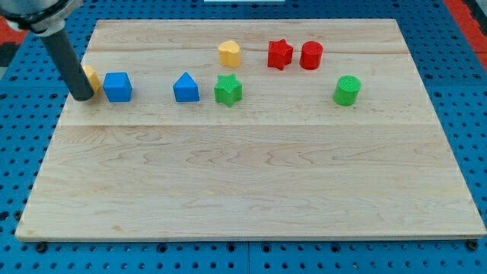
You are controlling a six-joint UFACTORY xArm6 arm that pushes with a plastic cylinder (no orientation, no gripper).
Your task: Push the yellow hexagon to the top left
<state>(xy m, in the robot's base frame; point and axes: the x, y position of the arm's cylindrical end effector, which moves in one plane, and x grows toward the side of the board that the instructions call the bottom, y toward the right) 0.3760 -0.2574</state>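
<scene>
The yellow hexagon sat near the wooden board's left edge, in its upper part, mostly hidden behind the dark rod; only a sliver of orange-yellow showed, so its six-sided shape could hardly be made out. My tip rested on the board against the hexagon's lower left side, holding nothing, as a bare rod does. Just to the hexagon's right stood a blue cube. Further right came a blue triangular block and a green star. Above them lay a yellow heart, a red star and a red cylinder, with a green cylinder off to the right.
</scene>
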